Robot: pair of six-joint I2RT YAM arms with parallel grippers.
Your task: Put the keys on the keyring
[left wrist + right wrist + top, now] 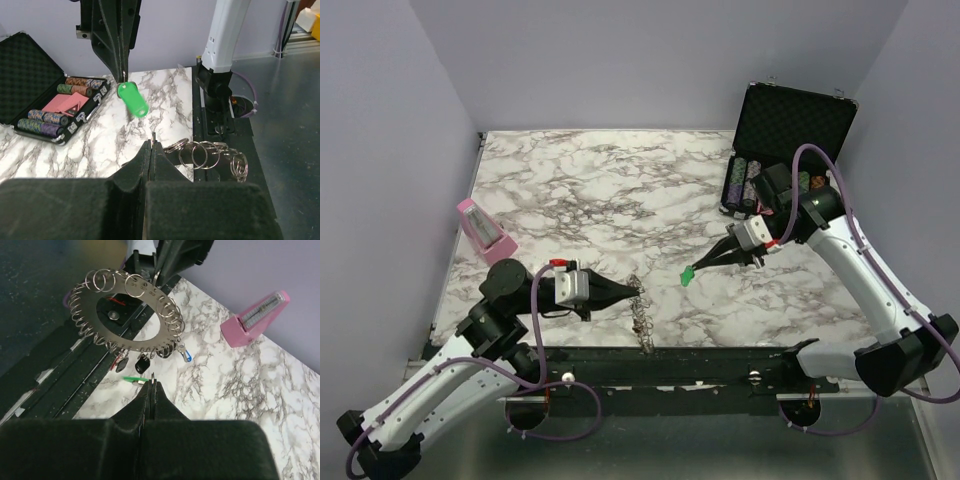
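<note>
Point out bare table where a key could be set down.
Bare table lies back-centre, between metronome and chip case. Crowded front-centre: left gripper with keyring, right gripper with green key.

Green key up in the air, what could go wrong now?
The right gripper pinches the green key by one end only, so it might slip and drop onto the table. The left gripper holds the keyring just at its rim, so a push could tip it. Its loops are tiny, so the key could miss.
</note>
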